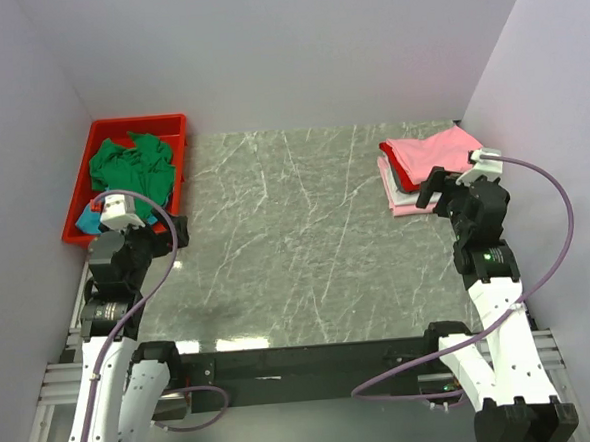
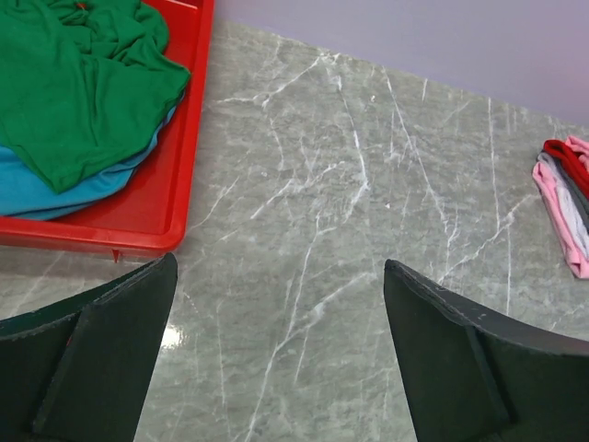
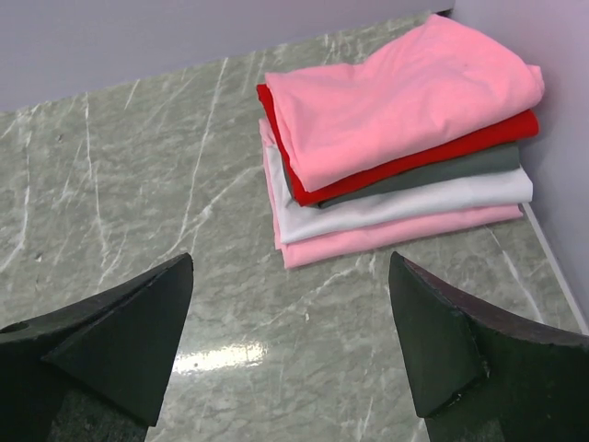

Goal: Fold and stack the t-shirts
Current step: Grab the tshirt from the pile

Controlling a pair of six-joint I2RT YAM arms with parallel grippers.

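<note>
Down at the near edge, left gripper (image 2: 281, 267) spread wide, nothing in it. Right gripper (image 3: 292, 261) is just as wide, also empty. Ahead lies the marble table (image 2: 350, 230). Far right corner: a stack (image 3: 396, 157) of 5 folded shirts, pink on top. Far left, the red tray (image 2: 175, 212) holds a crumpled green shirt (image 2: 74, 92) over a blue shirt (image 2: 37, 193). Looks like we're between shirts. Next, the left arm likely reaches into the tray and pinches the green shirt.

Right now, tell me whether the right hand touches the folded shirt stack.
Apart. The right wrist view shows bare table between the right hand and the folded shirt stack.
</note>
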